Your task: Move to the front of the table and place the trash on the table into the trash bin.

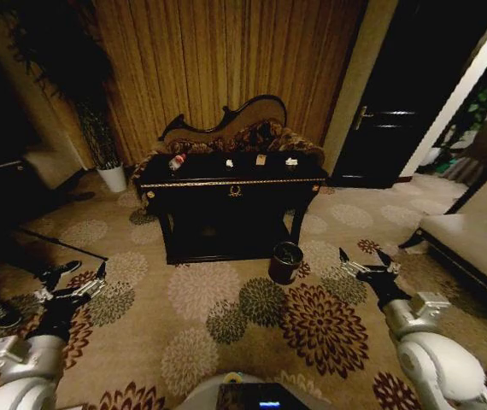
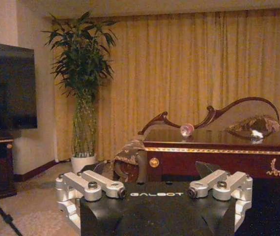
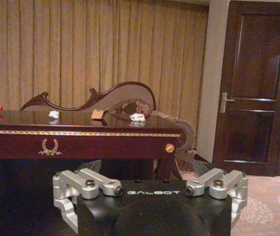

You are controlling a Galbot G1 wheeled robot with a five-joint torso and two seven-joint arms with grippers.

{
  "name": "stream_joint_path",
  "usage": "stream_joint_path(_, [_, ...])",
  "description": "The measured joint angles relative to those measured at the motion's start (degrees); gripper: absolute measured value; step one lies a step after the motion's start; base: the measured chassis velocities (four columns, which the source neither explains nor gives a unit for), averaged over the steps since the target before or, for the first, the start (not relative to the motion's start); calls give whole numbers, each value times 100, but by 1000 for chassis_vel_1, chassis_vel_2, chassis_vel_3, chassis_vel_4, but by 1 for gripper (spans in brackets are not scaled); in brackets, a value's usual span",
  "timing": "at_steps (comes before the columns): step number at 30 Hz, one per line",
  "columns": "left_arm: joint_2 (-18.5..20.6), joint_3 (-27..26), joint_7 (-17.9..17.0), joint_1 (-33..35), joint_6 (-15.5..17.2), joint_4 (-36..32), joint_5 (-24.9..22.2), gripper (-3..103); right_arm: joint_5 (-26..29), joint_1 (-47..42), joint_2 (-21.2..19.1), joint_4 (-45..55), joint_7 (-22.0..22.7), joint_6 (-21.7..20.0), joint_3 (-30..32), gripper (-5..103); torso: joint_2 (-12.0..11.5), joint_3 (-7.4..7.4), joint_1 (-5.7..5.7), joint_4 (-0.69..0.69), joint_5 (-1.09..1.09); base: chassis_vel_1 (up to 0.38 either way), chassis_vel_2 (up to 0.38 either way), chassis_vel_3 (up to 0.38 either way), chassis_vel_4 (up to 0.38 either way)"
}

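Grippers [image 1: 71, 293] [image 1: 366, 261] apart (table [image 1: 235, 182] ahead).

A: What colour is the table [image 1: 235, 181]?
B: Glossy black with gold trim and a gold wreath ornament; in the wrist views it reads dark reddish.
A: The trash on it?
B: A clear bottle [image 1: 176, 161] with red cap and label, a white wad [image 1: 229, 163], a tan packet [image 1: 261, 160], a whitish piece [image 1: 291, 161].
A: The bin [image 1: 285, 261]?
B: Dark, reddish-black.
A: And the carpet [image 1: 226, 342]?
B: Beige, with brown, olive and cream flower medallions. Curtains [image 1: 226, 60] are striped gold; the sofa [image 1: 235, 130] is patterned, its frame dark.
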Motion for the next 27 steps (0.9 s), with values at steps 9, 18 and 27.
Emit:
stream_joint_path(9, [-7,-2,21,2,-20,3,-10,100,-101,18,71,1,0,2,-138,100,0,1,1,-1,1,-177,160,182,-184])
stream_joint_path(18, [-22,-19,23,14,-27,7,-19,100,-110,41,75,-3,0,6,-154,100,-1,1,2,-1,1,-184,193,184,-186])
stream_joint_path(27, [-99,-23,38,52,-34,-22,-6,100,-113,45,74,-38,0,8,-183,100,0,0,1,0,1,-151,149,166,-136])
